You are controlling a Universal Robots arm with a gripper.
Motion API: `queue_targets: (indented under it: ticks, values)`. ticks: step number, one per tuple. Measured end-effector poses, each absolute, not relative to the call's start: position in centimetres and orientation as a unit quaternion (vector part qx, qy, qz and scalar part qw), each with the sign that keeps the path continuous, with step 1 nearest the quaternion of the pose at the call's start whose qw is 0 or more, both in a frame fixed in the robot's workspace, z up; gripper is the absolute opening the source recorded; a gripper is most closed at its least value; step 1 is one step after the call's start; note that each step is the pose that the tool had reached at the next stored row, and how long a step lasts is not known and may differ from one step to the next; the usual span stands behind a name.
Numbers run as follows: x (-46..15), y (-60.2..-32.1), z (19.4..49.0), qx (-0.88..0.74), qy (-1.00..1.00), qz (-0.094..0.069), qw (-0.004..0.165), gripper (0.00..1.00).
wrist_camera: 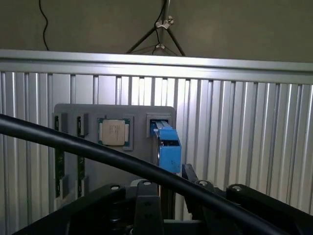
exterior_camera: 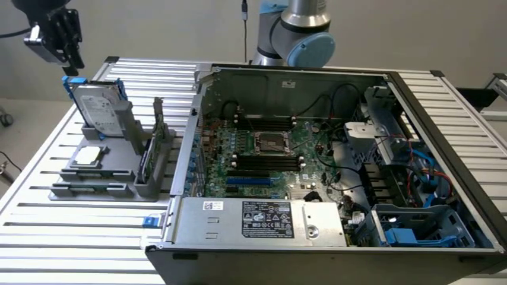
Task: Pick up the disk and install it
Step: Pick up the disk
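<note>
Soft, even light throughout, with bright glare on the ribbed table and faint shadows.

Open computer case on ribbed desk, motherboard and grey power-supply box inside; to the exterior view's left, grey holder carrying a square silver chip.

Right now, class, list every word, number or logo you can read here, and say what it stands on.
Nothing can be quoted.
Label on the disk: print too small to read.
Label on the power-supply box: print and symbols too small.
Top of the chip: faint markings, unreadable.
</note>
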State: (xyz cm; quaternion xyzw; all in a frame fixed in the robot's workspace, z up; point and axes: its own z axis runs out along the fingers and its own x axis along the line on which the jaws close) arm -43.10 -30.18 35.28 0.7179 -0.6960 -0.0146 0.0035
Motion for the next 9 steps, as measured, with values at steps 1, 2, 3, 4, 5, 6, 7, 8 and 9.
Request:
queue_targets:
  ticks: [1,2,3,4,5,6,7,8,9]
  values:
    - [-43.1,-30.2,35.3,0.718,-0.696,-0.015,0.004,0.36]
    - [-43.1,-30.2,35.3,0.718,-0.696,-0.015,0.004,0.42]
    - [-43.1,-30.2,35.2,0.718,-0.696,-0.015,0.004,0.48]
    - [-43.1,-30.2,35.1,0.718,-0.696,-0.015,0.003,0.48]
    - [-43.2,-30.2,34.9,0.718,-0.696,-0.015,0.004,0.54]
    - [-43.3,-30.2,34.7,0.718,-0.696,-0.015,0.003,0.54]
    - [-43.4,-30.2,34.5,0.718,-0.696,-0.015,0.004,0.54]
    - [-43.5,-30.2,34.3,0.718,-0.696,-0.015,0.003,0.54]
    - [-43.6,-30.2,34.2,0.718,-0.696,-0.015,0.003,0.54]
